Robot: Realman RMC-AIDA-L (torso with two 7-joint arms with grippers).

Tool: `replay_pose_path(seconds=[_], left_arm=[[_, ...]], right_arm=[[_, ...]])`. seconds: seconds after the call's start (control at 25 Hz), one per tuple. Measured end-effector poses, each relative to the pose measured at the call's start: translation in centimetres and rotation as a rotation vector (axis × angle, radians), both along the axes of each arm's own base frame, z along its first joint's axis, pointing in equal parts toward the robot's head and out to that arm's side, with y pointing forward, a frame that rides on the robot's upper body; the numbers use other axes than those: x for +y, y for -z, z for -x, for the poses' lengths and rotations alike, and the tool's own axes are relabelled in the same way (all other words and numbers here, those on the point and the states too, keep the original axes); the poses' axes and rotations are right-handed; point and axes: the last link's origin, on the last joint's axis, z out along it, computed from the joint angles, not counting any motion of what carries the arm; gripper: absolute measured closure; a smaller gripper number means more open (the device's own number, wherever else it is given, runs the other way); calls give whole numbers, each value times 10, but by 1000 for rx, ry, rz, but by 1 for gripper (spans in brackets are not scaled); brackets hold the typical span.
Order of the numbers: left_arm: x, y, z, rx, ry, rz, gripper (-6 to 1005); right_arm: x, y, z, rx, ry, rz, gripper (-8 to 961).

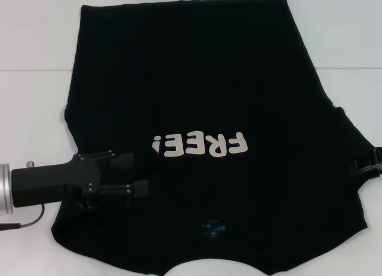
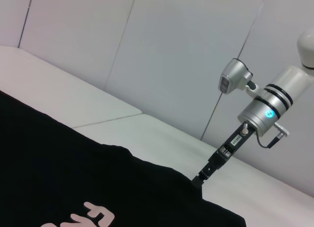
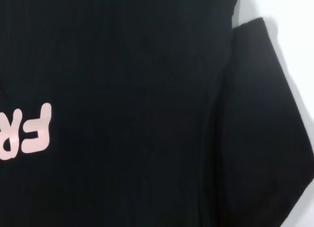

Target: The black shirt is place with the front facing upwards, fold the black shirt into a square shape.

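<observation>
The black shirt point(image 1: 197, 79) lies spread on the white table point(image 1: 30, 109) with its front up. Its cream letters "FREE!" point(image 1: 200, 146) read upside down to me, and the blue neck label point(image 1: 213, 228) is at the near edge. My left gripper point(image 1: 140, 175) is open and reaches in over the shirt's left side near the sleeve, with cloth under its fingers. My right gripper point(image 1: 365, 165) is at the edge of the shirt's right sleeve. It also shows in the left wrist view point(image 2: 201, 180), where its tip meets the shirt's edge. The shirt fills the right wrist view point(image 3: 147, 89).
White table shows on both sides of the shirt and beyond its far hem point(image 1: 179, 4). A seam in the table top point(image 1: 36, 70) runs across at the far left. A pale wall point(image 2: 171, 50) stands behind the table.
</observation>
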Motion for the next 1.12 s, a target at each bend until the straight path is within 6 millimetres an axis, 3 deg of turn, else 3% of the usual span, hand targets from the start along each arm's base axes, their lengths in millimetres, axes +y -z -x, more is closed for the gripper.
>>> replay_pose_path(seconds=[0.24,0.44,0.68,0.88,1.12], left_arm=[[-1,1,0,-2,-2,1,126],[-1,1,0,-2,-2,1,127],[-1,2,0,-4,-2,2,127],[-1,2,0,-4,-2,2,127],[-2,4,0,-11,-6,9,126]], right_arm=[[0,0,-1,-7,-1,-1,445],[0,1,-1,-11,-1,4,700],[0,2,-1,-16,-1,10,926],[1,0,0,-21,-7,5,938],[2,-17,-2,-28,-9,-35,937]])
